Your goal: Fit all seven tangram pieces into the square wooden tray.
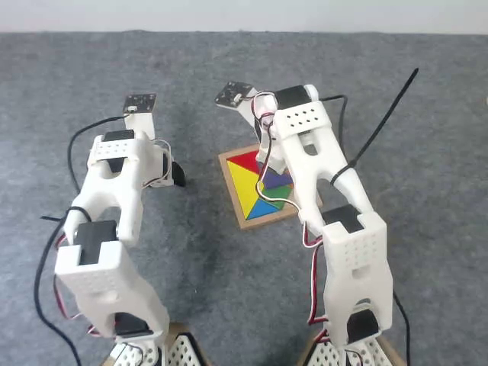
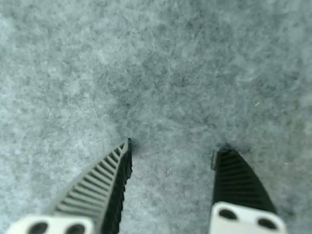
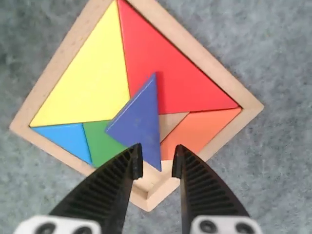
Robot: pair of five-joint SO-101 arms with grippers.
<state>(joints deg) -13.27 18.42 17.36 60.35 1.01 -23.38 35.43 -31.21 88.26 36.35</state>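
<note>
Your right gripper (image 3: 157, 148) hangs unclenched over the tray (image 3: 248, 106), since the triangle (image 3: 139, 122) lies askew across its slot, likely needing a nudge; your left gripper (image 2: 174, 147) sits open, aside.

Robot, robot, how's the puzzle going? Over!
Left gripper open over mat. Right gripper open above tray. Blue triangle askew on top, not seated.
</note>
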